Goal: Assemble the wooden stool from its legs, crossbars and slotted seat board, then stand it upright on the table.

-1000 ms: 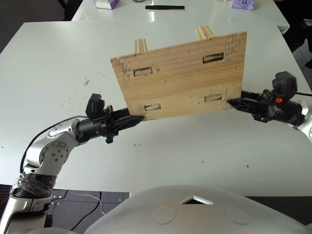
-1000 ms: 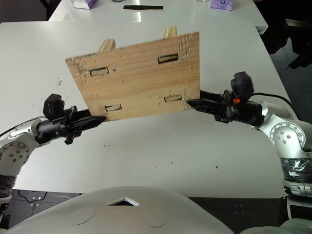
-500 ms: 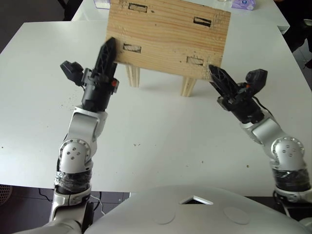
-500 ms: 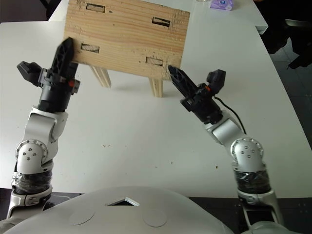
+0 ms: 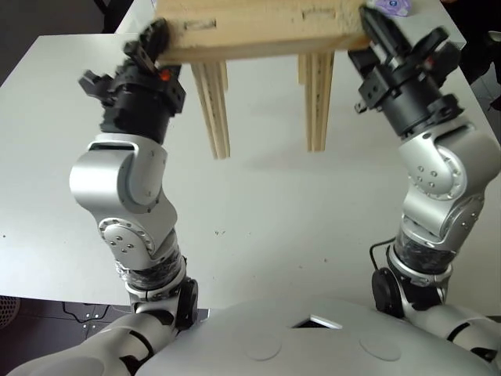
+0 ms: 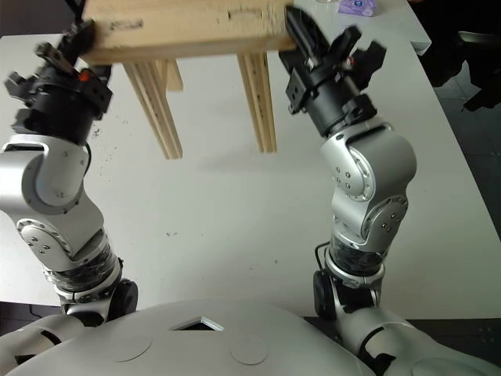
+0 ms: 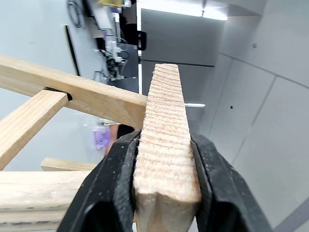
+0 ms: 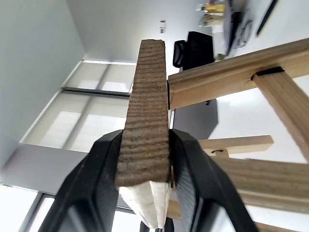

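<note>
Both my hands are on the stool [image 5: 262, 70], one at each short end of the seat board [image 5: 258, 27]. Left hand [image 5: 154, 35]: clamped on the board's end grain, fingers [image 7: 118, 183] pressed flat on both faces. Right hand [image 5: 374, 27]: same grip on the opposite end, its fingers [image 8: 96, 183] tight against both faces of the board.

The stool is assembled and upright in my grip. The board sits roughly level, high in the head view, between my two raised forearms. The legs point down at the white counter [image 5: 274, 219]. Near left leg [image 5: 213, 110] and near right leg [image 5: 317, 98] show clearly, with the rear pair partly hidden behind them. The feet are at or just above the surface, and a shadow lies right under them. I can't tell whether they touch.

Slots: two show on the board's near face, one by each end [image 5: 200, 23]. I can't tell what is in them from here. In the left wrist view, a crossbar [image 7: 29, 123] runs into a notch in a leg [image 7: 91, 99] and sits flush. The right wrist view shows the same joint on a second leg [image 8: 231, 67], with the crossbar end [image 8: 285, 111] in its notch.

A small purple box [image 5: 389, 6] sits at the far right of the next counter, well apart from the stool.
</note>
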